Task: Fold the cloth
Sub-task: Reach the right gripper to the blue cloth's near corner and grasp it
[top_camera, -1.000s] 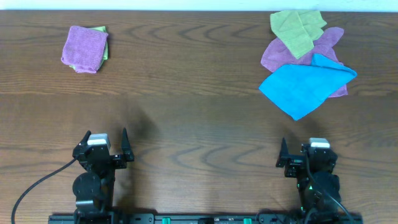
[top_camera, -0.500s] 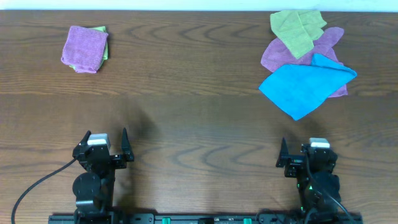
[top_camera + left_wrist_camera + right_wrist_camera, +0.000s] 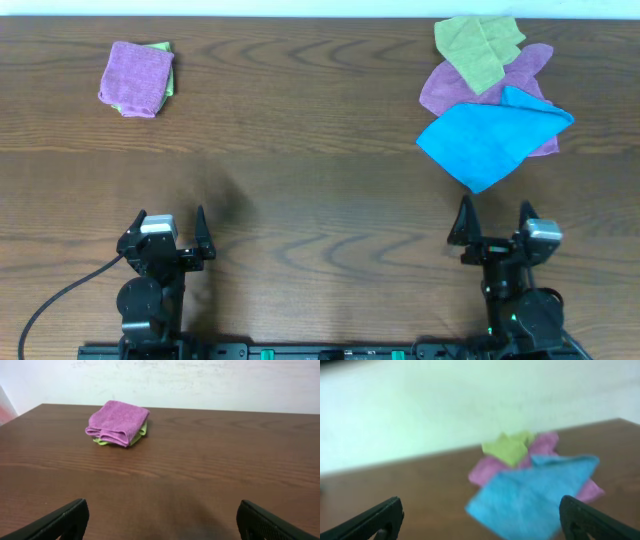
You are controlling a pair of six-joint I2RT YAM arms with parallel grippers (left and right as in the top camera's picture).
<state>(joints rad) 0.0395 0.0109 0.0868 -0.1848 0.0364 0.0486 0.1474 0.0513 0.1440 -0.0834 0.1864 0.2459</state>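
Your blue cloth (image 3: 490,140) lies loose at about two o'clock on the table (image 3: 320,190), partly on top of a purple cloth (image 3: 450,88). Your right claw (image 3: 494,222) sits at five o'clock, wide open, holding nothing, with the blue cloth at its twelve. Your left claw (image 3: 170,228), at seven o'clock, is wide open too, holding nothing.

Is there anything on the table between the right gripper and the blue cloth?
Nothing visible. Only bare table lies between the right gripper and the blue cloth, which sits straight ahead of its open jaws. The blue cloth rests partly on a purple cloth, with nothing over it.
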